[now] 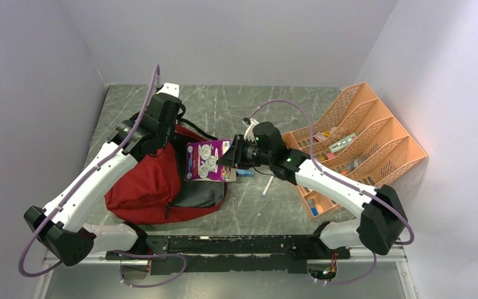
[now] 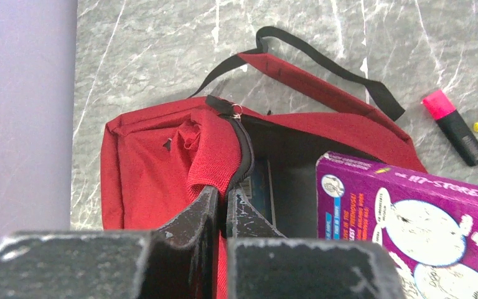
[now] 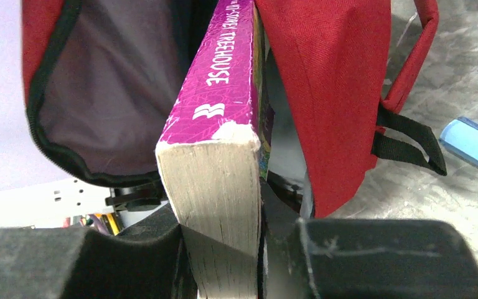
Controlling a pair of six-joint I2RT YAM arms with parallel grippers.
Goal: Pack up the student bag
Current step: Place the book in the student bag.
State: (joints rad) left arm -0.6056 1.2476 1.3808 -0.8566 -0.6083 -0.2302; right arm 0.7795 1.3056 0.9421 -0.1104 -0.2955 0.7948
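Book insertion: left gripper (image 2: pixel 221 198) pinches the rim of the bag (image 1: pixel 142 187), lying before the left arm, holding it open; right gripper (image 3: pixel 224 232), clamped on the book (image 1: pixel 208 160) at the mouth, should next push it fully inside.

The left arm (image 1: pixel 93 180) and right arm (image 1: pixel 336 184) have white shells and black joints, each trailed by a lilac cable (image 1: pixel 156 78). A green light (image 1: pixel 289 160) glows on the right forearm. The black fingers (image 2: pixel 193 218) are scuffed grey.
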